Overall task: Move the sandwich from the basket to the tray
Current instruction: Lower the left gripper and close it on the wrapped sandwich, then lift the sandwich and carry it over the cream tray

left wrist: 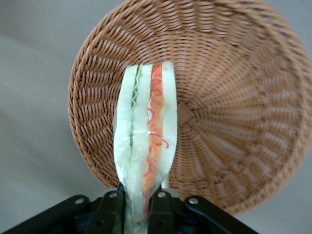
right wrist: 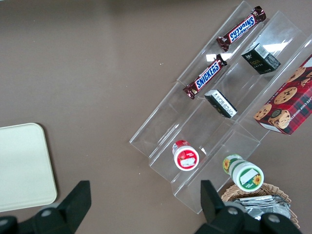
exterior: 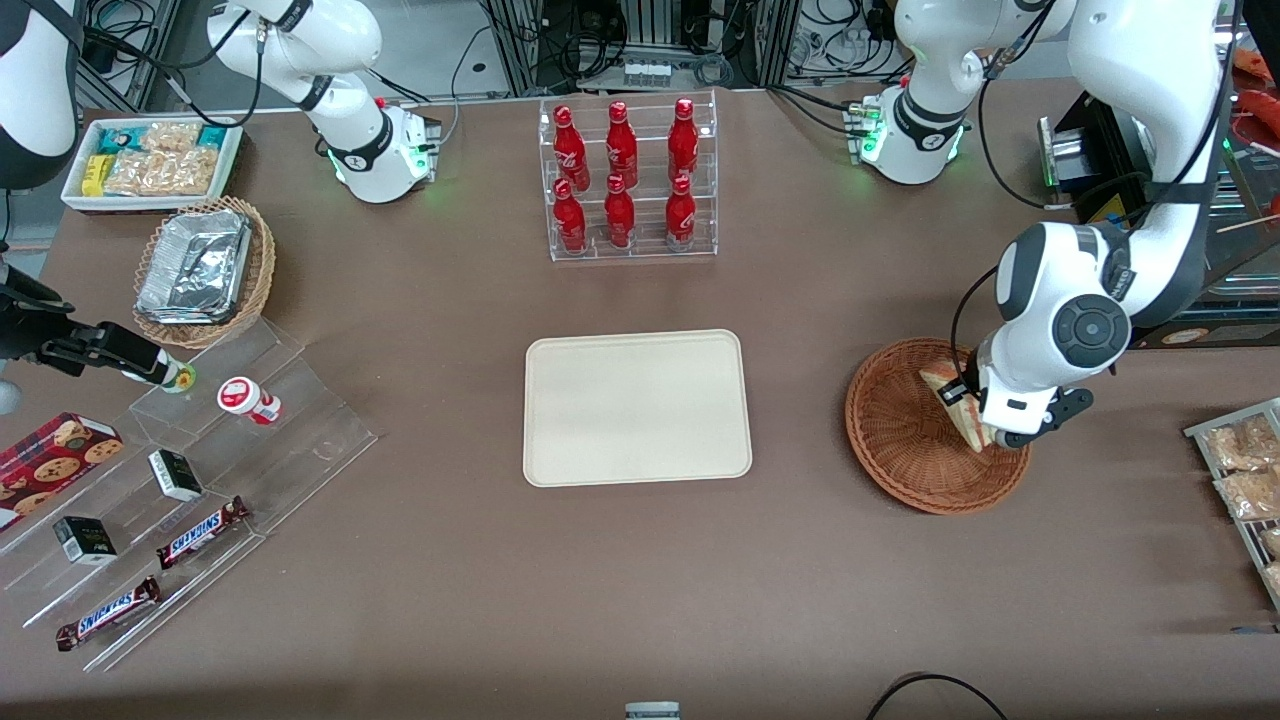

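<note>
Both fingers of the gripper pinch the sandwich above the basket.

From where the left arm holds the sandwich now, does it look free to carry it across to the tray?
Probably yes. The gripper is shut on the sandwich above the basket, and only bare tabletop shows between the basket and the tray, which has nothing on it.

claw: clamped on sandwich | basket: below, bare
</note>
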Controlling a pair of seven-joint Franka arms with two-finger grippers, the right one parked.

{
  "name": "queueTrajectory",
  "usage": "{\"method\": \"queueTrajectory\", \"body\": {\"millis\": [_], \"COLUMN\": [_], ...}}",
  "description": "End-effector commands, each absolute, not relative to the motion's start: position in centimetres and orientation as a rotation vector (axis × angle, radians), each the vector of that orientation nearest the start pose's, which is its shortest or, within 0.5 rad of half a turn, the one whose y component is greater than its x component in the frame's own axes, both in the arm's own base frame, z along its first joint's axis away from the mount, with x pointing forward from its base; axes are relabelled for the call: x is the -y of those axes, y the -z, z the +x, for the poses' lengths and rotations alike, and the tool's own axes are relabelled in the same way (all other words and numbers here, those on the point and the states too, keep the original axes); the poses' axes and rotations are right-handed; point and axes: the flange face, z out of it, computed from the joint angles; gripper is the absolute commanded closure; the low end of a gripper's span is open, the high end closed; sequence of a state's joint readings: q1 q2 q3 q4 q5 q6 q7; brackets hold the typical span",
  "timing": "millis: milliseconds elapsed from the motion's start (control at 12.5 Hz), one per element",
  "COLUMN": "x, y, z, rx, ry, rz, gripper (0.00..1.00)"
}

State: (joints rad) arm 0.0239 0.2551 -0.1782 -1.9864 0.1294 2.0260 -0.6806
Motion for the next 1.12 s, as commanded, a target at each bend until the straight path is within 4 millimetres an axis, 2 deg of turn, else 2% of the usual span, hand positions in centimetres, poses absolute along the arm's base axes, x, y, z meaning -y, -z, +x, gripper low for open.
{"method": "queueTrajectory", "body": {"millis": [0, 80, 240, 400, 560, 720, 1040], "x": [11.5, 13.7, 17.2, 21.5, 26.8, 32.5, 41.6], "y": [-35.0, -35.8, -35.8, -35.8, -35.0, -33.9, -31.2], "z": [57.6, 57.7, 57.3, 57.6, 57.7, 56.7, 55.4], "rx": [0.543, 0.506, 0.438, 0.337, 0.223, 0.142, 0.199], "ry": [-0.232, -0.228, -0.255, -0.260, -0.269, -0.285, -0.242], "rz": [-2.954, -2.999, -3.071, -3.123, -3.160, -3.172, -3.173], "gripper": [1.00, 1.00, 1.00, 1.00, 1.00, 1.00, 1.00]}}
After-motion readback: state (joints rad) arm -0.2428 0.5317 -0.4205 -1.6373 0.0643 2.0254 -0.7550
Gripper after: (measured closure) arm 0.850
